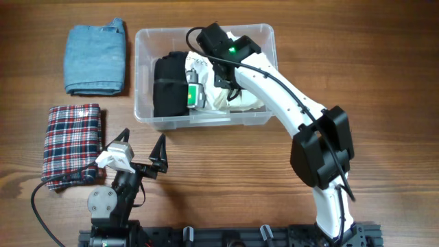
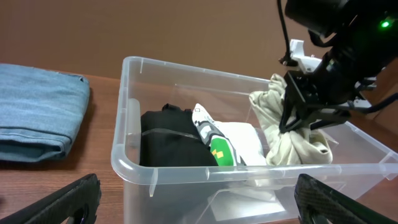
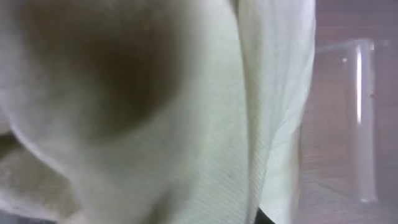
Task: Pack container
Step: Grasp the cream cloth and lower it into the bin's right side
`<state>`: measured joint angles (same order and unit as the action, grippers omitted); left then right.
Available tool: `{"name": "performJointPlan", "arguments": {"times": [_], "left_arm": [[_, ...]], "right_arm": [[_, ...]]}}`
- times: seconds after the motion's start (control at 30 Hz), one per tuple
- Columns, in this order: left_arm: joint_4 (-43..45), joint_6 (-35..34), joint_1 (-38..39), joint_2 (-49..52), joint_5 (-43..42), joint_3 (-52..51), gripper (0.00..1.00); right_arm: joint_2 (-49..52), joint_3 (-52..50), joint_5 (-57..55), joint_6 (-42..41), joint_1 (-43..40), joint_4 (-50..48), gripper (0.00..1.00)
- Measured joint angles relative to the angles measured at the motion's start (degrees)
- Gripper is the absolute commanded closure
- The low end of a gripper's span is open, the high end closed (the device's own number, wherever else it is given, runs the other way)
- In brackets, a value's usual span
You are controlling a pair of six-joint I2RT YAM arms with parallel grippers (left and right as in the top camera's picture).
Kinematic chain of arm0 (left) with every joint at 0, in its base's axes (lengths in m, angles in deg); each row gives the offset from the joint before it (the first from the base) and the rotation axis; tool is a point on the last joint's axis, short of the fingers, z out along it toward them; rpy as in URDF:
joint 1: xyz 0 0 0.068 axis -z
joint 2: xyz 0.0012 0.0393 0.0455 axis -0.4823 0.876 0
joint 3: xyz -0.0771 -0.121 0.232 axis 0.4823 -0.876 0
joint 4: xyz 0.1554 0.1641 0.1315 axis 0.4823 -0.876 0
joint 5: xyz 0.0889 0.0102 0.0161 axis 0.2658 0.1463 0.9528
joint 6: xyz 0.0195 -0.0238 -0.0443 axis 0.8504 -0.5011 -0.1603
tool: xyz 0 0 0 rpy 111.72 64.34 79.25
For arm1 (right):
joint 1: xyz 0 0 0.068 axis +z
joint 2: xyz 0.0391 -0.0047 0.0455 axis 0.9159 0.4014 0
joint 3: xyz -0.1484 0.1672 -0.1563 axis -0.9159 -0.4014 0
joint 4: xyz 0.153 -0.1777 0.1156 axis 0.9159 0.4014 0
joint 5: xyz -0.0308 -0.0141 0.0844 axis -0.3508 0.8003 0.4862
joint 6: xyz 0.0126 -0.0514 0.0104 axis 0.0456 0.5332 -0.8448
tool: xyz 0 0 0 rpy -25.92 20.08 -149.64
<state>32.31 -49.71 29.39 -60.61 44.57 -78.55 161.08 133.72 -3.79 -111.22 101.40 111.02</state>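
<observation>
The clear container stands at the back middle of the table. It holds a black folded garment, a white garment with green print and a cream garment. My right gripper reaches down into the container and is shut on the bunched cream garment, which fills the right wrist view. My left gripper is open and empty in front of the container, its fingers short of the container's near wall.
A folded denim garment lies at the back left and also shows in the left wrist view. A folded red plaid garment lies at the front left, beside my left gripper.
</observation>
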Motion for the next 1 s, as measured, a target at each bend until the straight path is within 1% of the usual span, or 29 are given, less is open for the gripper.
{"name": "performJointPlan", "arguments": {"times": [0.03, 0.07, 0.1, 0.2, 0.37, 0.57, 0.67, 0.73, 0.8, 0.93, 1.0], "left_arm": [[0.0, 0.0, 0.0, 0.0, 0.0, 0.0, 0.0], [0.0, 0.0, 0.0, 0.0, 0.0, 0.0, 0.0], [0.0, 0.0, 0.0, 0.0, 0.0, 0.0, 0.0], [0.0, 0.0, 0.0, 0.0, 0.0, 0.0, 0.0], [0.0, 0.0, 0.0, 0.0, 0.0, 0.0, 0.0], [0.0, 0.0, 0.0, 0.0, 0.0, 0.0, 0.0], [0.0, 0.0, 0.0, 0.0, 0.0, 0.0, 0.0], [0.0, 0.0, 0.0, 0.0, 0.0, 0.0, 0.0], [0.0, 0.0, 0.0, 0.0, 0.0, 0.0, 0.0], [0.0, 0.0, 0.0, 0.0, 0.0, 0.0, 0.0], [0.0, 0.0, 0.0, 0.0, 0.0, 0.0, 0.0]], "right_arm": [[0.09, 0.0, 0.02, 0.02, 0.04, 0.02, 0.67], [0.11, 0.0, 0.11, 0.0, 0.04, 0.0, 0.55], [0.11, 0.0, 0.15, 0.04, 0.02, -0.04, 0.46], [0.22, 0.0, 0.15, -0.2, -0.02, -1.46, 0.43], [0.22, 0.57, 0.15, 2.03, -0.02, -4.0, 0.4], [-1.16, 2.1, 0.15, 2.99, -0.02, -8.28, 0.41], [-1.55, 2.34, 2.16, 3.61, -0.02, -9.16, 0.42], [-1.55, 2.34, 5.03, 4.31, -0.02, -9.86, 0.53], [-1.55, 2.34, 6.8, 4.68, -0.02, -10.21, 0.63], [-1.33, 0.87, 9.49, 5.33, -0.02, -10.6, 0.72], [-0.61, -0.55, 10.78, 5.66, -0.02, -10.58, 0.73]]}}
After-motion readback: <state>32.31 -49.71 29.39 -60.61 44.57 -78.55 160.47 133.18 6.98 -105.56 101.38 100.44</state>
